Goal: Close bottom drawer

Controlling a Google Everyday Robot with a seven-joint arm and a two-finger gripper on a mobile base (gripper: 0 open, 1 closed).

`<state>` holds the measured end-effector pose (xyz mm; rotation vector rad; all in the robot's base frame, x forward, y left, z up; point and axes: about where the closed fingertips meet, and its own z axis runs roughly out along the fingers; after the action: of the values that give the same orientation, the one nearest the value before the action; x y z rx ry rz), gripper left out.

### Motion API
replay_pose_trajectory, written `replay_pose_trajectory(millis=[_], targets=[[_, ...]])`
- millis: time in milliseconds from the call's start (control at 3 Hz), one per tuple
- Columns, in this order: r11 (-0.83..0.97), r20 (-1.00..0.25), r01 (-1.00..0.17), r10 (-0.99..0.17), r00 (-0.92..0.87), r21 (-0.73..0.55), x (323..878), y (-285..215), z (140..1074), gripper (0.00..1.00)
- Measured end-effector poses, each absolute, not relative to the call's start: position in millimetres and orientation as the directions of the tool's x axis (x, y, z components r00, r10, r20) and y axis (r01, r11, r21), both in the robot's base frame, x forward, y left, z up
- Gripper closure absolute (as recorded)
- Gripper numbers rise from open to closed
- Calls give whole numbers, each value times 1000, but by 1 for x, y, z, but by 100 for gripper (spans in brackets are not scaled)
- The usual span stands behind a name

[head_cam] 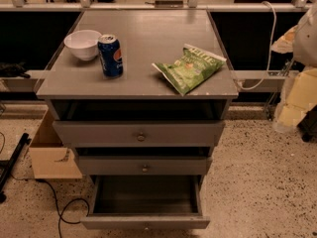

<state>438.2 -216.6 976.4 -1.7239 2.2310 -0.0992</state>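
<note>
The bottom drawer [145,222] is the lowest of three grey drawers in a grey cabinet [138,86]. It is pulled far out toward me, its dark box [146,195] is open to view and looks empty, and a small round knob [146,227] sits on its narrow front panel. My gripper [298,100] shows as pale blurred shapes at the right edge, well to the right of the cabinet and above the level of the bottom drawer. It touches nothing.
The top drawer [140,133] and middle drawer [143,165] stand slightly open. On the cabinet top are a white bowl [82,43], a blue soda can [110,55] and a green chip bag [190,67]. A cardboard box [49,155] and black cables [64,209] lie on the floor at left.
</note>
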Motion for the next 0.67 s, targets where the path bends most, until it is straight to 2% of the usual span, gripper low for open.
replay_pose_trajectory(millis=[333, 667], targets=[[277, -218, -928, -950, -224, -250, 439, -217, 974, 0], [307, -297, -937, -922, -250, -164, 428, -221, 942, 0]])
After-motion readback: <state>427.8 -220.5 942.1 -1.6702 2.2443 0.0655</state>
